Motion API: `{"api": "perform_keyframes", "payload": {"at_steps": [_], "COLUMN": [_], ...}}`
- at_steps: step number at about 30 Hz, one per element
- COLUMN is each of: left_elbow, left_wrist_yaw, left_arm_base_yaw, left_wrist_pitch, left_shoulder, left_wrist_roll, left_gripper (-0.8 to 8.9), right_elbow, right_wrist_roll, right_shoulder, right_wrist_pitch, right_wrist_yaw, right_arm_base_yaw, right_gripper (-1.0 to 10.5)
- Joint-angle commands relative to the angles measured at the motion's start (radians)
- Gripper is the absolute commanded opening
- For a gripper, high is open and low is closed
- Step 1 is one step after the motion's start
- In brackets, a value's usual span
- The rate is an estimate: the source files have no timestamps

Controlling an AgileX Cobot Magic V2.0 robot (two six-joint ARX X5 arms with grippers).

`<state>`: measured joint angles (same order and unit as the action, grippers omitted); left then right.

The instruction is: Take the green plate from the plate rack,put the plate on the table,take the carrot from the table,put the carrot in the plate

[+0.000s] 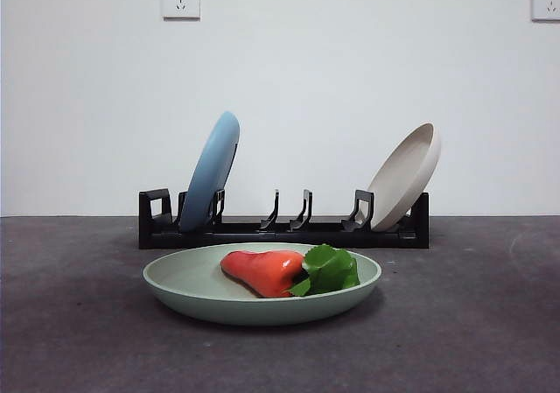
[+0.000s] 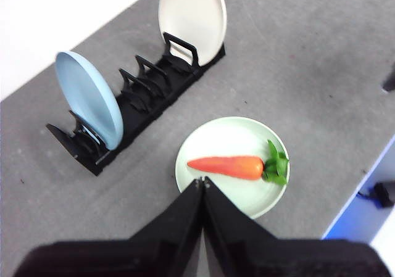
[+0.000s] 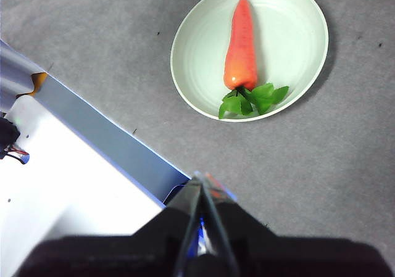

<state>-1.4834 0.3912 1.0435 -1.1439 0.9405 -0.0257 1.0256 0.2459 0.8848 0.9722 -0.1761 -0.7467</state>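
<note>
Nearest us, the green plate (image 1: 179, 288) sat flat on the table (image 1: 79, 340) just before the rack (image 1: 284, 230), with the carrot (image 1: 262, 270) lying inside it. We saw the left gripper (image 2: 203, 180) and right gripper (image 3: 199, 177) both raised clear, jaws pressed together, holding nothing.

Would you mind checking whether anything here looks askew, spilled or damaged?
Nothing stands out. The carrot lies wholly inside the green plate, flat on the table. The light blue plate and beige plate lean in the plate rack.
</note>
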Motion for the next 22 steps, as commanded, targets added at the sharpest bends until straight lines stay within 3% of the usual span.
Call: {"api": "perform_keyframes", "payload": {"at_steps": [1,3,6,8,10,16,22], "left_elbow": [0.012,0.045,0.159,0.277,0.401,0.785,1.093], "left_wrist_yaw": [0.002,-0.048,-0.276,-0.449,-0.536,-0.551,-0.549], "left_arm_base_yaw": [-0.063,-0.152,-0.334,-0.467,-0.576,-0.784,-0.894], "left_wrist_pitch": [0.074,0.186,0.402,0.562,0.707,1.015,1.074], "left_shoulder": [-0.026,-0.059,-0.137,-0.205,-0.271,-0.469,-0.692], "left_wrist_roll": [0.033,0.093,0.212,0.242,0.244,0.243,0.236], "left_gripper": [-0.03,-0.03,-0.03,-0.03,-0.03,-0.03,-0.03], "right_elbow": [-0.005,-0.005,-0.005,-0.005,-0.005,-0.005,-0.005], "right_wrist_roll": [-0.004,-0.004,-0.004,-0.004,-0.004,-0.004,-0.004], "right_shoulder": [-0.003,-0.003,-0.003,-0.003,-0.002,-0.003,-0.003], "right_wrist_pitch": [-0.005,-0.005,-0.005,-0.005,-0.005,-0.005,-0.005], "right_wrist_yaw": [-0.001,-0.002,-0.001,-0.001,-0.001,-0.001,-0.001], "right_arm_base_yaw": [-0.002,-0.002,-0.002,-0.002,-0.002,-0.002,-0.002], "right_gripper": [0.0,0.0,0.0,0.0,0.0,0.0,0.0]}}
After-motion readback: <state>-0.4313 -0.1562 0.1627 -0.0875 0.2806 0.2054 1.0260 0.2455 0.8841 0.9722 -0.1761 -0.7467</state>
